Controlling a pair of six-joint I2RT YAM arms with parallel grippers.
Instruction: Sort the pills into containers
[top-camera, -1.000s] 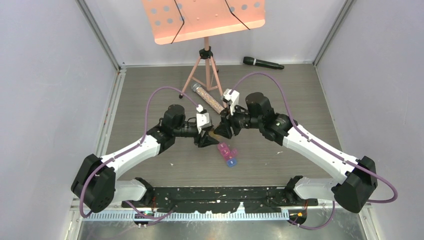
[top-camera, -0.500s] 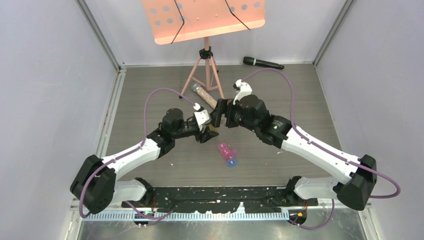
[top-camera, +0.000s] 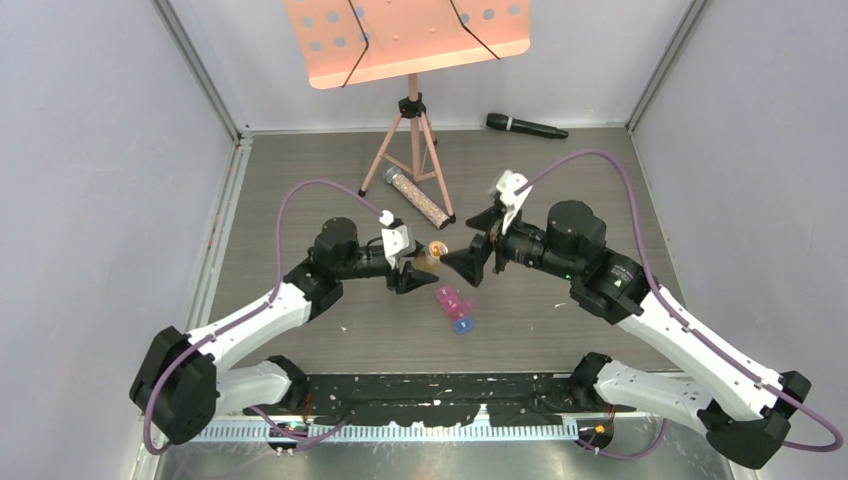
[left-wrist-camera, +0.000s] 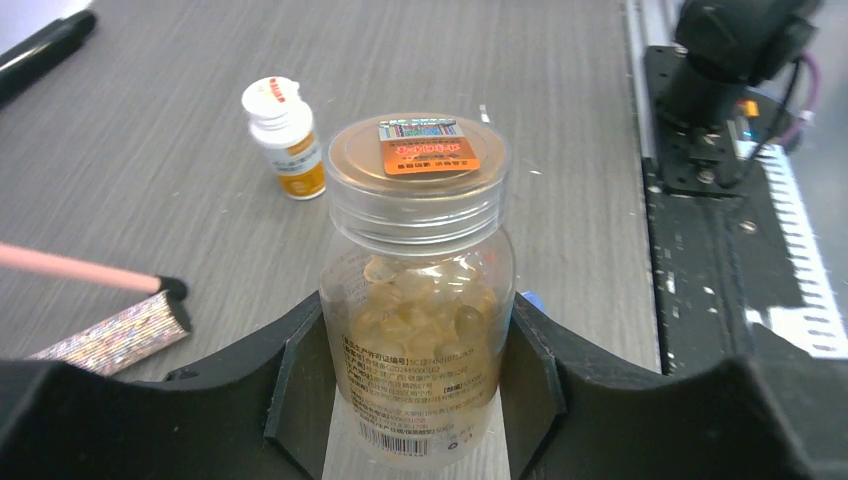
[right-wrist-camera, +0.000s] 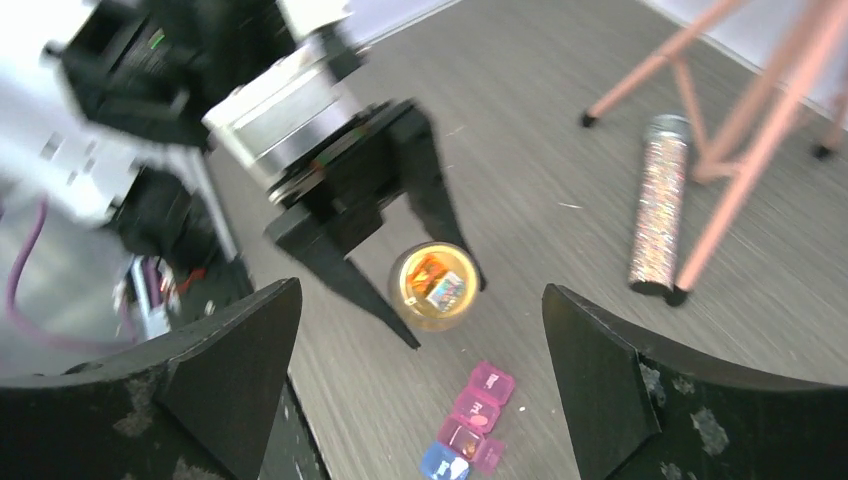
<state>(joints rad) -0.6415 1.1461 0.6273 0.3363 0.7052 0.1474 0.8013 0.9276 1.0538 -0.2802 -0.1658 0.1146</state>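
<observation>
Right gripper (top-camera: 458, 242) has backed off the bottle (left-wrist-camera: 418, 250), jaws wide and empty; left gripper's (top-camera: 418, 265) jaws clamp it upright, capped, likely steadying it for uncapping.

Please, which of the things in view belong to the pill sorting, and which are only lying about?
For the job:
- capsule bottle
- pill box
- probably the small white bottle

Lying about:
- bead tube
- music stand
- microphone
</observation>
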